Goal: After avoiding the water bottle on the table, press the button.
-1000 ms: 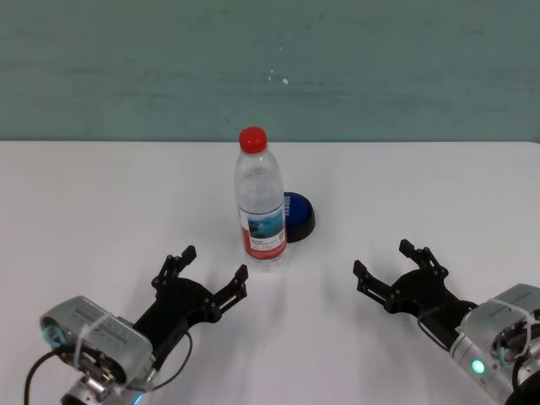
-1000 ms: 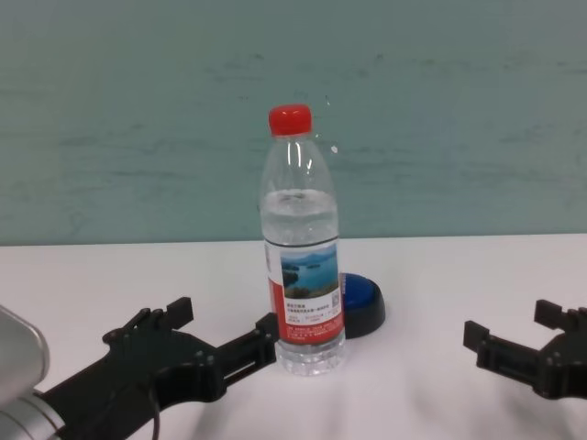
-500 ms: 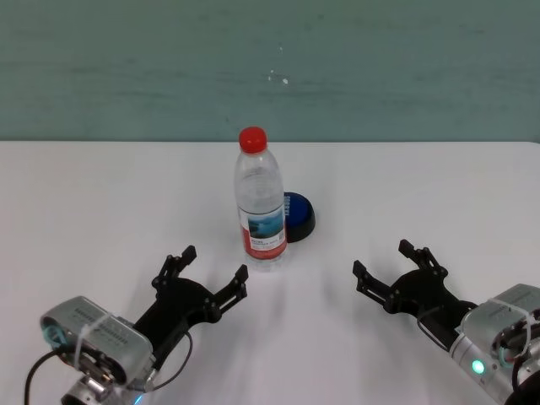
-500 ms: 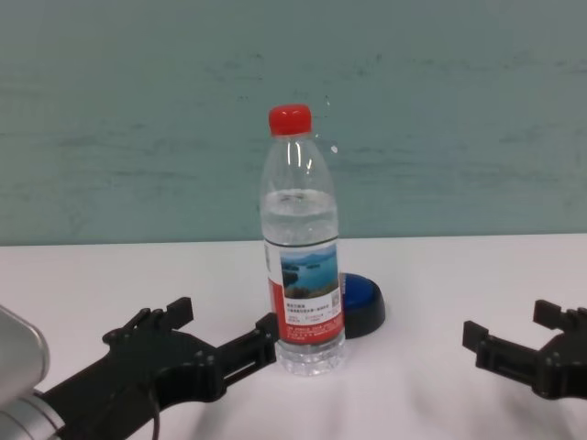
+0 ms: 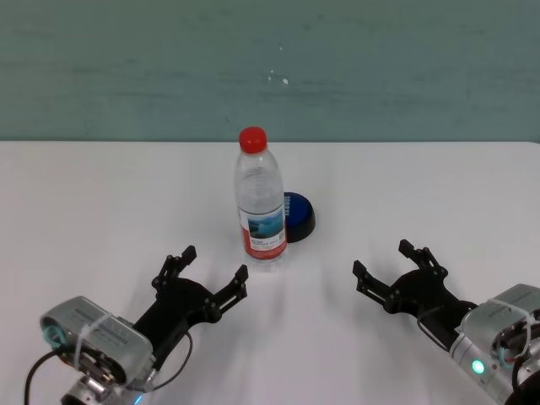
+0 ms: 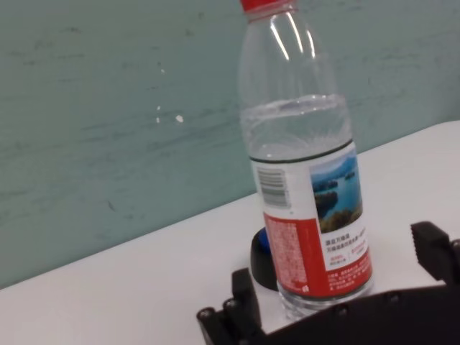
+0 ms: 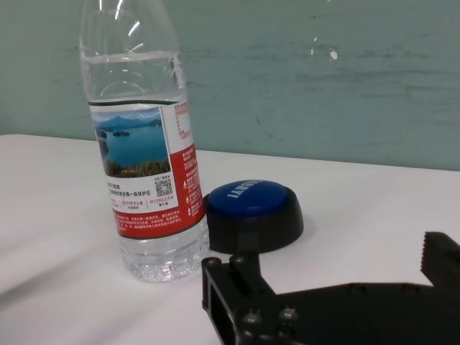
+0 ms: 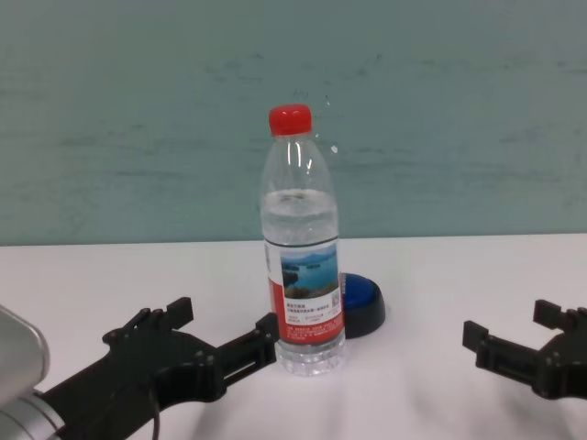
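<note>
Table [image 5: 101,202]: flat, plain white top, spanning the full width of the head view; matte, with soft shadows beneath the arms and beside the bottle. Its far edge meets the wall in a straight line.

Wall [image 5: 380,67]: dull blue-green, unevenly painted, with faint horizontal streaks and a few small pale flecks near the middle.

Water bottle [image 5: 259,201]: upright, clear plastic, red cap, red-and-white label with a blue lake picture; partly filled, the water line near the shoulder. It stands ahead of the left gripper and just to that gripper's right, near its right fingertip but apart from it. From the right gripper it lies ahead and well to the left.

Button [image 5: 299,214]: low dome, blue top on a black base, resting on the table behind and to the right of the bottle and partly hidden by it in the head and chest views. It lies ahead and to the left of the right gripper, with bare tabletop between; from the left gripper it sits beyond the bottle, to the right.

Left gripper [image 5: 211,268]: black, low over the near left part of the table, jaws spread wide, holding nothing.

Right gripper [image 5: 383,261]: black, low over the near right part of the table, jaws spread wide, holding nothing, well apart from both bottle and button.
</note>
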Robot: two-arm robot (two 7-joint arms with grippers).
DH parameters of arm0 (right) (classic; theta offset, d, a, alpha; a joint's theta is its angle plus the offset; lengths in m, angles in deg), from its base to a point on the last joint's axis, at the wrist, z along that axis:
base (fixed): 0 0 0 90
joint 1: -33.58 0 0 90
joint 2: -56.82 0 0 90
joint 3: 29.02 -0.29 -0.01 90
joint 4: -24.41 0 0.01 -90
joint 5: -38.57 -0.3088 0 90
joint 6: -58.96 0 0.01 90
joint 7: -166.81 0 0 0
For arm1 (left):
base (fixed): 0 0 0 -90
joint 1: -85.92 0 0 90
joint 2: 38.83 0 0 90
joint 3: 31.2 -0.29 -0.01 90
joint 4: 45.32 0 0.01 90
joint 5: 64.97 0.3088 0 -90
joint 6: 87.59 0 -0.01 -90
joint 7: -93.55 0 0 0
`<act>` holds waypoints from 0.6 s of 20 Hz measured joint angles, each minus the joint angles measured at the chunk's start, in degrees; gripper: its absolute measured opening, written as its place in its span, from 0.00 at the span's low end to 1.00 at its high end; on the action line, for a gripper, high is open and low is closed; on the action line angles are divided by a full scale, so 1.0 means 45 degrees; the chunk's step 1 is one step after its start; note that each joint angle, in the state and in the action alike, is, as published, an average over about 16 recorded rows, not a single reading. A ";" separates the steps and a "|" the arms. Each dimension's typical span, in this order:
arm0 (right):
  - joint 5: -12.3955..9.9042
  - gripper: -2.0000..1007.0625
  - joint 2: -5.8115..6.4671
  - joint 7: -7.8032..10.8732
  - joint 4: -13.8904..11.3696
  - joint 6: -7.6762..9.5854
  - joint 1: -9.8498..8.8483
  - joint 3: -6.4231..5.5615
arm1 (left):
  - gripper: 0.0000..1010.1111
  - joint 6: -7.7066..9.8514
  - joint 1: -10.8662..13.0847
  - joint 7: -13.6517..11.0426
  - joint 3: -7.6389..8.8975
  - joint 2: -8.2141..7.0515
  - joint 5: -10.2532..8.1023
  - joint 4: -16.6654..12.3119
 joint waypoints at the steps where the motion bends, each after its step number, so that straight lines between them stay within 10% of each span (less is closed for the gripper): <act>1: 0.0000 1.00 0.0000 0.0000 0.0000 -0.0001 0.0000 0.0000 | 0.99 0.0000 0.0000 0.0000 0.0000 0.0000 0.0000 0.0000; 12: 0.0000 1.00 0.0000 0.0000 0.0000 -0.0005 0.0000 0.0000 | 0.99 0.0000 0.0000 0.0000 0.0000 0.0000 0.0000 0.0000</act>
